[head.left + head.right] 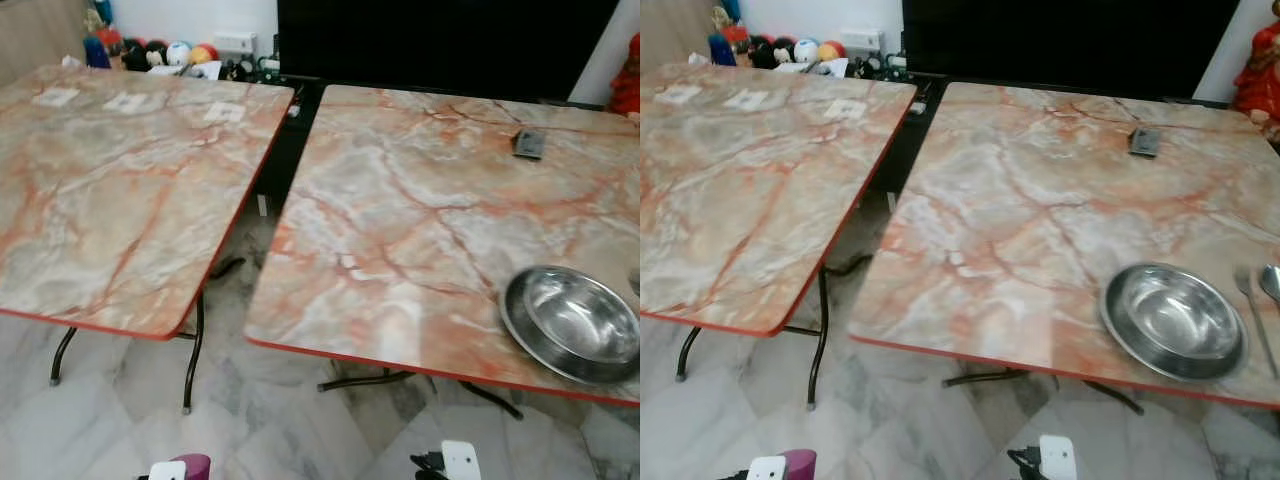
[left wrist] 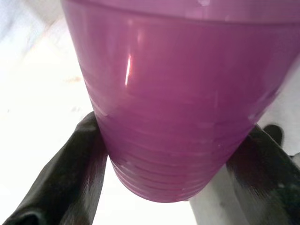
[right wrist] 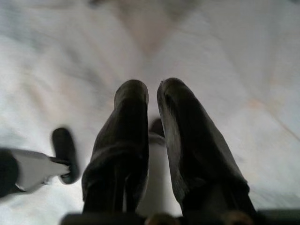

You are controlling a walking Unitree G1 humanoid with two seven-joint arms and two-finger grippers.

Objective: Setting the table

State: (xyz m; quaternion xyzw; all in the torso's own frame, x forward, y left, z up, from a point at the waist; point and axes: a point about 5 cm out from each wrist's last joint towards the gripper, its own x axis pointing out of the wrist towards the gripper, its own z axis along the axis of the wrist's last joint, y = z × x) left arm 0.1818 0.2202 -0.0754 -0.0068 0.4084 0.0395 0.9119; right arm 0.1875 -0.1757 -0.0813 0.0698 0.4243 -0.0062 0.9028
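Cup: purple, clamped between my left gripper's two black fingers, low before the tables.
Right gripper: I see its fingers pressed together, holding nothing, over pale floor.
Bowl: steel, near the right table's front edge, fork and spoon just beside it.

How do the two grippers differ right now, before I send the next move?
The left gripper is shut on a purple cup, one finger on each side; the right gripper holds nothing. The left fingers are spread by the cup; the right fingers are nearly together. Both hang over pale floor.
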